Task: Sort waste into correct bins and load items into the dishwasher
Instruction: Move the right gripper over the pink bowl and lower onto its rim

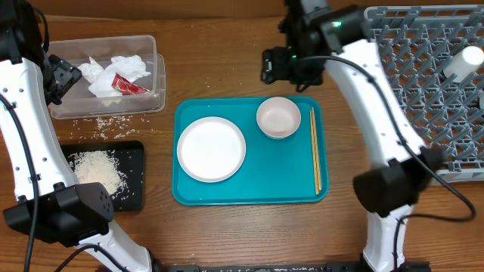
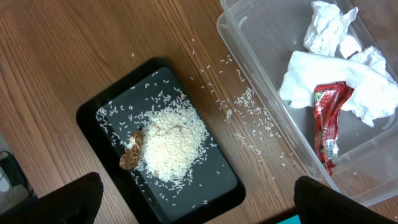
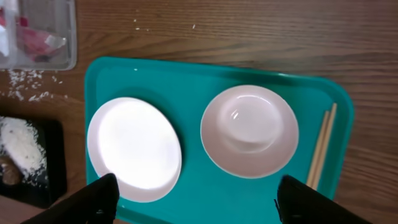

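Observation:
The clear tub at the back left holds crumpled white tissue and a red wrapper; both also show in the left wrist view, tissue and wrapper. The black tray holds a rice pile and a brown scrap. Loose rice lies on the table between tray and tub. A white plate, a white bowl and chopsticks lie on the teal tray. A white cup lies in the grey dish rack. My left gripper is open and empty by the clear tub. My right gripper is open and empty above the teal tray.
The teal serving tray sits mid-table between the bins on the left and the rack on the right. The plate, bowl and chopsticks show below the right wrist. Both arm bases stand at the front edge.

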You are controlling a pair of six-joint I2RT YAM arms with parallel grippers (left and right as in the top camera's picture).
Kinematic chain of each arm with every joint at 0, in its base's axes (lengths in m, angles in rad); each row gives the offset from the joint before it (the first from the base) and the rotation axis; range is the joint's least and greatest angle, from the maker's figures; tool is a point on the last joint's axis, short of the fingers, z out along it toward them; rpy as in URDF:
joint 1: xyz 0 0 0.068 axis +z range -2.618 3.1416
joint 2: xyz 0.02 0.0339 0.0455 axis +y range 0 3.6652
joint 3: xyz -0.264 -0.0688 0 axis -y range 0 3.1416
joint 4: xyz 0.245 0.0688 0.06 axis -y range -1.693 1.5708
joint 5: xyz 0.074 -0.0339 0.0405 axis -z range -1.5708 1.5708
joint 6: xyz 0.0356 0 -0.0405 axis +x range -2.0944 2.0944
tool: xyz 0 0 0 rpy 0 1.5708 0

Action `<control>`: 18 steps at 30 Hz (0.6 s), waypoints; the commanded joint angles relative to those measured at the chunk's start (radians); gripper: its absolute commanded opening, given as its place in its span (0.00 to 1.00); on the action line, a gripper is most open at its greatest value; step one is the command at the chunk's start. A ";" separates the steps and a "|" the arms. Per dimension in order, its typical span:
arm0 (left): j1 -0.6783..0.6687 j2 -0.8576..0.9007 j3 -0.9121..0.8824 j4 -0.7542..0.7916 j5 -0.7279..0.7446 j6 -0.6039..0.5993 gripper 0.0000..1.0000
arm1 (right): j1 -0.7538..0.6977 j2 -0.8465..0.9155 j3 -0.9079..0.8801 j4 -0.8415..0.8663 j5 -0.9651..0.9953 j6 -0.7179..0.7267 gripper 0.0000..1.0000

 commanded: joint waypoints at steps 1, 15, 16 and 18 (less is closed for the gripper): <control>0.003 -0.004 0.009 0.002 -0.017 0.008 1.00 | 0.045 0.093 -0.001 0.021 0.018 0.032 0.84; 0.003 -0.004 0.009 0.002 -0.017 0.008 1.00 | 0.078 0.250 -0.029 0.088 0.092 0.089 0.79; 0.003 -0.004 0.009 0.002 -0.017 0.008 1.00 | 0.078 0.250 -0.042 0.094 0.105 0.096 0.79; 0.003 -0.004 0.009 0.002 -0.017 0.008 1.00 | 0.078 0.250 -0.082 0.111 0.106 0.100 0.77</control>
